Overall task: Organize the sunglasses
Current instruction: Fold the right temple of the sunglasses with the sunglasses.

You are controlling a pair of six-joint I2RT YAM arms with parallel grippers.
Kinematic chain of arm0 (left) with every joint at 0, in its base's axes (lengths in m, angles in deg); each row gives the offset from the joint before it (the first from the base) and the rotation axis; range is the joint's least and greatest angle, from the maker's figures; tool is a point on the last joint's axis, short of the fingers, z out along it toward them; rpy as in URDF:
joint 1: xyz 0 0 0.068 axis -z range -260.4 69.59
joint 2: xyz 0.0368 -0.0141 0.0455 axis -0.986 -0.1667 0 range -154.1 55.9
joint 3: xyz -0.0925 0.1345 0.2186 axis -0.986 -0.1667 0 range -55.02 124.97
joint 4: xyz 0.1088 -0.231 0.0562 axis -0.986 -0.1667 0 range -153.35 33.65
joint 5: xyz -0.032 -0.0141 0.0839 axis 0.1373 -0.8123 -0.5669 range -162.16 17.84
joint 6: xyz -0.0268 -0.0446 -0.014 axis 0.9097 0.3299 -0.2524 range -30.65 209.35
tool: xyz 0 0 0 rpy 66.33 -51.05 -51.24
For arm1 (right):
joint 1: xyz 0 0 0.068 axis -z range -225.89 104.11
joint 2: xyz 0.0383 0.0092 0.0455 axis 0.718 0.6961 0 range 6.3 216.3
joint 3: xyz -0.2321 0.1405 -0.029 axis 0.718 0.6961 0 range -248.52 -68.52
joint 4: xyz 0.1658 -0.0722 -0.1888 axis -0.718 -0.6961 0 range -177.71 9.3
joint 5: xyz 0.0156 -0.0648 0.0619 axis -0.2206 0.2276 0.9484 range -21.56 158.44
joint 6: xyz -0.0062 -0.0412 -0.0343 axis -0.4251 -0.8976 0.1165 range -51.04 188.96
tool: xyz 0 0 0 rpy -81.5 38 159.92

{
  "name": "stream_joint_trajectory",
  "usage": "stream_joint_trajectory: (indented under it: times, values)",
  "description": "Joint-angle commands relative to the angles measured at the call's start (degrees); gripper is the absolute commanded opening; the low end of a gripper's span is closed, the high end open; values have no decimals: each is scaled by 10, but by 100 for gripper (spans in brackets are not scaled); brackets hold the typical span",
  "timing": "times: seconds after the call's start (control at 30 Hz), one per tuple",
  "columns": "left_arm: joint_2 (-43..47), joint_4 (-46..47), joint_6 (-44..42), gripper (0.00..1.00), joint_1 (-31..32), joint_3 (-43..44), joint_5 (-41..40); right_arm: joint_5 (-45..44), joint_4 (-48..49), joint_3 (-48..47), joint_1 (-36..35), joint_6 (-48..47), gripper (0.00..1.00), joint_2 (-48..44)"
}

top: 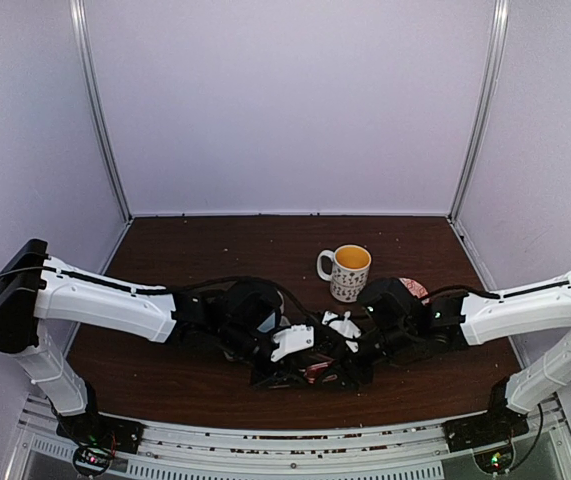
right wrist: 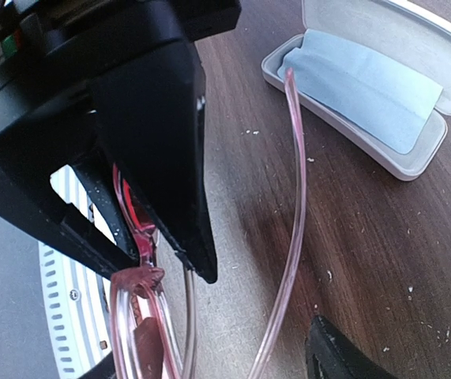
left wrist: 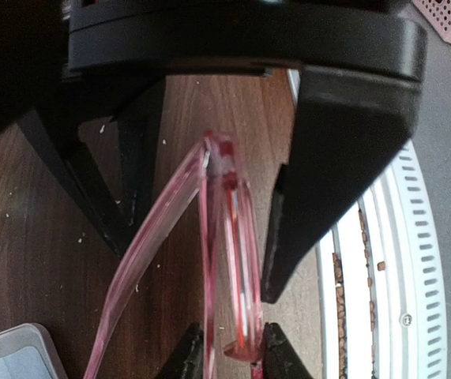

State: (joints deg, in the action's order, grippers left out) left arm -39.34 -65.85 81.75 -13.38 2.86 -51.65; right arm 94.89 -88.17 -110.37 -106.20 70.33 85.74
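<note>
The sunglasses (left wrist: 229, 237) are thin reddish-pink frames held edge-on above the brown table near its front edge. My left gripper (left wrist: 233, 359) is shut on the frame's lens rim, one fingertip (left wrist: 282, 359) on each side. In the right wrist view one long temple (right wrist: 292, 229) hangs loose and runs between the fingers of my right gripper (right wrist: 221, 367), which stands open and touches nothing. The two grippers meet nose to nose at the front middle of the table, left gripper (top: 293, 345) and right gripper (top: 343, 335). From above the arms hide most of the sunglasses.
An open glasses case (right wrist: 415, 166) lies on the table with a light blue cloth (right wrist: 359, 79) inside. A white patterned mug (top: 349, 272) stands behind the grippers. The white slotted table edge (left wrist: 415, 260) runs close by the left gripper.
</note>
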Motion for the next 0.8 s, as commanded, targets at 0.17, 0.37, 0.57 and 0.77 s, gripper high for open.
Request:
stream_joint_trajectory:
  times: [0.17,0.37,0.57,0.77]
  values:
    - [-13,16,1,25,-4,24,7,-2,-12,-21,-16,-15,56,7]
    - [-14,14,0,25,-4,26,8,-7,-17,-22,-19,-16,52,10]
    - [-21,8,-2,27,-4,29,11,-6,-22,-25,-19,-19,48,13]
    - [-27,5,-3,28,-4,33,11,0,-23,-25,-19,-20,42,20]
